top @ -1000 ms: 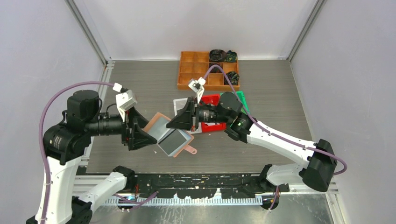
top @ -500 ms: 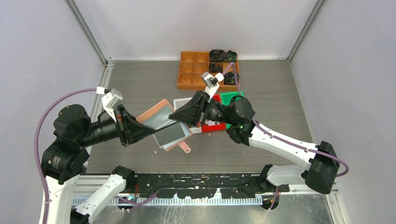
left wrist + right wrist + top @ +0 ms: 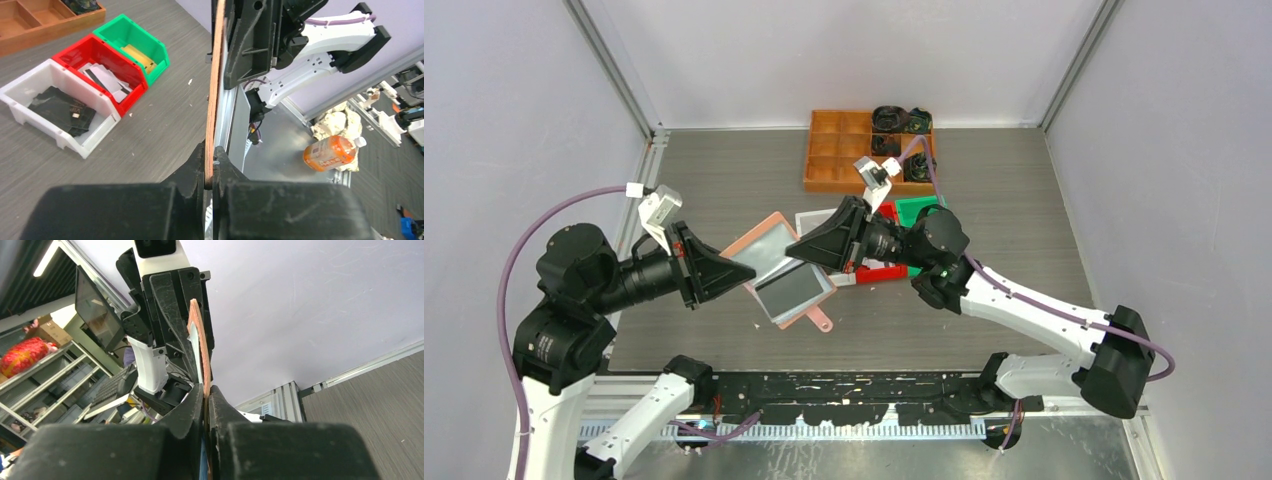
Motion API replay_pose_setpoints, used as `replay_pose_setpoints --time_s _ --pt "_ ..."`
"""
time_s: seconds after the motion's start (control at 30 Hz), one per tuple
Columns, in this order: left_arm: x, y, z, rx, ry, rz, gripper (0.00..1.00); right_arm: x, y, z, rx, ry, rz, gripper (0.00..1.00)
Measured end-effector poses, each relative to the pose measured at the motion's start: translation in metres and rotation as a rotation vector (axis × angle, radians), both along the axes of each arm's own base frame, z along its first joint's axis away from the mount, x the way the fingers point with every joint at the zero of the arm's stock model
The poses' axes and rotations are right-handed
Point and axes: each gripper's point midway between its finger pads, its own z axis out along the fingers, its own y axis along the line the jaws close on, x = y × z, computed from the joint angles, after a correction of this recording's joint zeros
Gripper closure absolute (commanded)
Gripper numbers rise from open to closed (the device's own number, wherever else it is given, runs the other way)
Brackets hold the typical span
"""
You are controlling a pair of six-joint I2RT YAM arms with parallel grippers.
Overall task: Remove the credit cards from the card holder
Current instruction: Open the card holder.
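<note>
The card holder (image 3: 776, 268) is off the table (image 3: 724, 180). It hangs open between my two grippers, ahead of my bases, with its inner face toward the top camera and its strap tab (image 3: 822, 320) at the near end. Both wrist views show it edge-on.

Grip state:
- My left gripper (image 3: 746, 275) is closed on the holder's left edge. In the left wrist view its two fingers pinch the thin salmon panel with no gap.
- My right gripper (image 3: 797, 248) is closed on the opposite edge. The right wrist view shows the same pinch.

Contents: the near panel's pocket shows a dark grey rectangle, which I judge to be a credit card (image 3: 792, 288) not yet removed. The far panel looks pale. I cannot tell whether it holds anything.

Items already out: three bins stand in a row on the table just beyond the holder.
- The white bin (image 3: 97, 137) holds a dark card (image 3: 60, 107).
- The red bin (image 3: 131, 102) holds pale cards (image 3: 107, 79).
- The green bin (image 3: 155, 70) holds a gold card (image 3: 137, 54).

I judge these to be credit cards taken from the holder.

Status: the task is well under way but not complete. At least the dark grey card remains to be extracted. Both jaws are occupied supporting the holder, so one must release and regrip on that card's edge.

The orange tray (image 3: 810, 150) sits at the far edge, well apart.
</note>
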Motion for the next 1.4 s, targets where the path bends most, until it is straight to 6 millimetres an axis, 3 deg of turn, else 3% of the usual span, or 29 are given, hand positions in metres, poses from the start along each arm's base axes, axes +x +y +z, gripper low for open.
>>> replay_pose_setpoints --time_s 0.1,0.2,0.47,0.77,0.87,1.03,1.07,1.1,1.2,1.27,1.4 --pt "0.003 0.001 -0.002 0.009 -0.008 0.014 1.00 -0.003 0.001 -0.002 -0.025 -0.002 0.016 0.56" --pt "0.001 0.000 -0.005 0.036 -0.039 -0.025 1.00 -0.013 0.005 -0.003 -0.077 -0.017 0.071 0.50" --pt "-0.008 -0.007 -0.030 0.165 -0.003 -0.226 1.00 -0.030 0.022 0.011 -0.268 -0.158 0.183 0.55" --pt "-0.025 -0.003 -0.044 0.231 0.048 -0.326 1.00 -0.041 0.029 -0.025 -0.537 -0.261 0.252 0.53" --pt "-0.026 -0.003 -0.041 0.233 0.031 -0.348 1.00 -0.049 0.027 -0.040 -0.638 -0.285 0.289 0.58" --pt "-0.032 -0.002 -0.040 0.236 0.026 -0.375 1.00 -0.051 0.030 -0.059 -0.751 -0.317 0.330 0.96" --pt "-0.033 -0.002 -0.041 0.240 0.030 -0.378 1.00 -0.051 0.030 -0.062 -0.764 -0.315 0.335 0.99" --pt "-0.034 -0.001 -0.042 0.244 0.033 -0.379 0.95 -0.051 0.030 -0.063 -0.765 -0.316 0.337 0.99" --pt "-0.034 -0.001 -0.041 0.241 0.028 -0.377 0.45 -0.052 0.030 -0.062 -0.753 -0.319 0.328 0.99" --pt "-0.034 -0.002 -0.039 0.230 0.005 -0.371 0.36 -0.050 0.028 -0.064 -0.739 -0.308 0.298 0.99" --pt "-0.031 -0.003 -0.043 0.197 0.023 -0.325 0.34 -0.034 0.020 -0.061 -0.658 -0.244 0.183 0.99"
